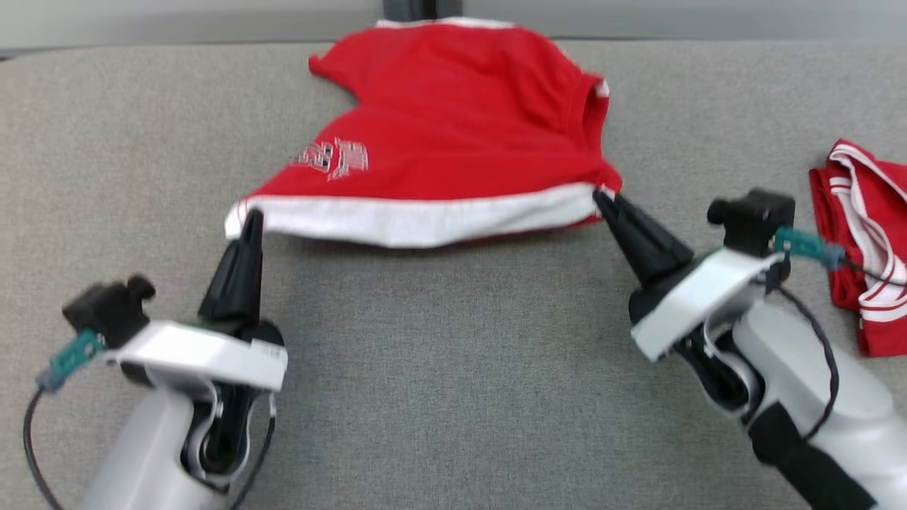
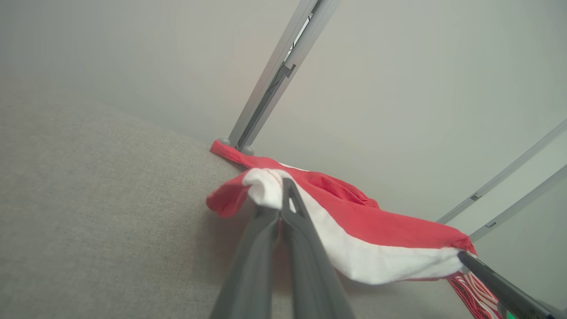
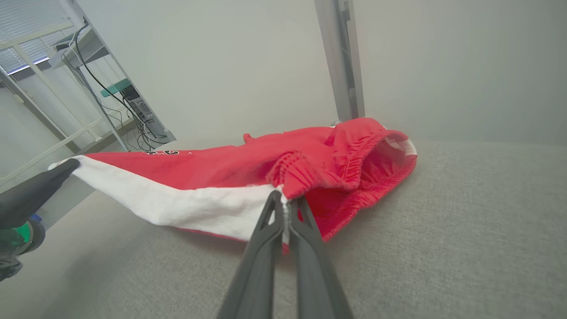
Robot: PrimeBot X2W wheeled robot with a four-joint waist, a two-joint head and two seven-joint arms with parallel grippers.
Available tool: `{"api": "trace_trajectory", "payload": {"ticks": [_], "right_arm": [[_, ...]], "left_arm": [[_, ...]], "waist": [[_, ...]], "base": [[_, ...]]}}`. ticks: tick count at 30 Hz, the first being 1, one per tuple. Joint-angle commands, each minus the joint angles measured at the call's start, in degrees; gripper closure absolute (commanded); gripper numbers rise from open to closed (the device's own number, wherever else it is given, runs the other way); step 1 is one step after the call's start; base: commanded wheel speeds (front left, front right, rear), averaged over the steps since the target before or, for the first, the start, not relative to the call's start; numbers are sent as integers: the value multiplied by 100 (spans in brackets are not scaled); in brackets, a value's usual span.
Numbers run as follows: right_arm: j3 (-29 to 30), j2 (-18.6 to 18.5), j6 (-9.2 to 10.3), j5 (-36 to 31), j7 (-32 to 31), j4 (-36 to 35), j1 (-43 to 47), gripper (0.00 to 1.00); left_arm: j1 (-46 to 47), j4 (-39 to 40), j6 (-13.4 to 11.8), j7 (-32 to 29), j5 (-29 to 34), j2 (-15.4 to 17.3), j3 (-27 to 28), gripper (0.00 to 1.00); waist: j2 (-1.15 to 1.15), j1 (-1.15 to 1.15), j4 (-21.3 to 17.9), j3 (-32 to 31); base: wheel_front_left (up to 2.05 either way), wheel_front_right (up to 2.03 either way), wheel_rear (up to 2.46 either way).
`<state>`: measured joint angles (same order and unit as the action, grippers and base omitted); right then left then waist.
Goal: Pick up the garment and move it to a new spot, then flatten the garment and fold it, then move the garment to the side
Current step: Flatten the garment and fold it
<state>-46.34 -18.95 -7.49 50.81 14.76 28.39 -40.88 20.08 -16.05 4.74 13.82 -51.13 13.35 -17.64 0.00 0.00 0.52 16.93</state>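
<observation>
Garment [image 1: 453,134] of red cloth with a white band [image 1: 425,223] along its near edge, held between two robot hands over a grey cloth-covered bench [image 1: 453,368]. The left hand [image 1: 249,219] has its two dark fingers pressed together on one end of the white band. The right hand [image 1: 604,200] is clamped the same way on the other end, where the white meets a gathered red seam. Between the hands the band sags in a shallow curve and sits slightly raised, with a shadow beneath it. Beyond the fingertips the rest of the garment trails away and lies on the bench, its far end reaching a grey upright post [image 1: 422,8]. A second red and white garment [image 1: 868,241] lies folded on the bench on the outer side of the right hand, apart from it.

The cloth looks light, soft and limp. It creases wherever it is not held, so it will likely drape rather than keep a shape. The two ends of the band seem a sound place to hold, since drawing them apart spreads the fabric. A thin pinch could slip if tugged hard.
</observation>
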Motion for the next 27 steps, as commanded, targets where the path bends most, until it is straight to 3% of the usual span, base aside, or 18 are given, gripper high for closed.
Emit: {"api": "trace_trajectory", "payload": {"ticks": [1, 13, 21, 27], "right_arm": [[34, -78, 0, -5, 54, -96, 211, 100], [491, -361, 0, 49, -191, -1149, 1966, 100], [1288, -578, 0, -299, -1057, -2585, 3178, 100], [1864, -420, 0, -637, -1844, -3673, 4001, 100]], "left_arm": [[-202, 98, -24, 45, -8, 3, 34, 100], [-2374, 1418, -328, 139, 254, -185, 229, 100], [-3582, 2438, -576, 133, 482, -139, 305, 100], [-4107, 2979, -730, 135, 595, -54, 375, 100]], "waist": [[0, 0, -34, -187], [0, 0, 31, -1140], [0, 0, -84, -1422], [0, 0, -179, -1319]], "base": [[0, 0, 0], [0, 0, 0], [0, 0, 0], [0, 0, 0]]}}
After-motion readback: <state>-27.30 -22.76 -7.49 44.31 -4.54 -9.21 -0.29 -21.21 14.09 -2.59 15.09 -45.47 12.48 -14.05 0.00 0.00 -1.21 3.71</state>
